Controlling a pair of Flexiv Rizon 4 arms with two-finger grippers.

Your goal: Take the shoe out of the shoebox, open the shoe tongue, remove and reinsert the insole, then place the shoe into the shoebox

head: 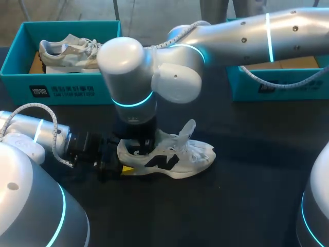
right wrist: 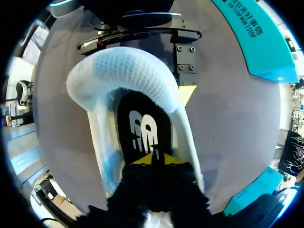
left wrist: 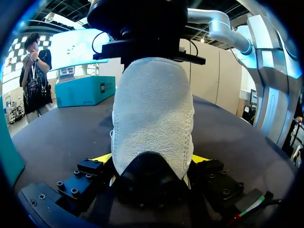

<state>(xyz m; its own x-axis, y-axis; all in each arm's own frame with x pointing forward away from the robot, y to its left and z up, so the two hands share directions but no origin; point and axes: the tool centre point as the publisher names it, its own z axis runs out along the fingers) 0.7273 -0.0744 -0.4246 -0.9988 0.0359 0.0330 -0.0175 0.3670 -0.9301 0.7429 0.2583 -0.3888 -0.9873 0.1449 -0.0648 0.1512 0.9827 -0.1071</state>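
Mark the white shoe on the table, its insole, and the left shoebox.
white shoe [head: 198,154]: head view, laced forefoot.
insole [right wrist: 142,128]: right wrist view, printed heel area.
left shoebox [head: 15,87]: head view, front wall.

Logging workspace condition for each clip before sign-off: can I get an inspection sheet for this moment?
Surface: dark table, with the shoe standing on it.
Job's things: white shoe upright mid-table, tongue raised, black insole inside it; teal left box at the far side.
Clutter: second shoe lying in the left box; teal right box, contents unclear.
Grippers: left gripper clamps the shoe's heel from both sides; right gripper is down in the shoe's opening at the insole, grip unclear.
Cables: braided cable looped on the left arm; second cable hangs from the right arm across the right box.
Surroundings: nothing seen.
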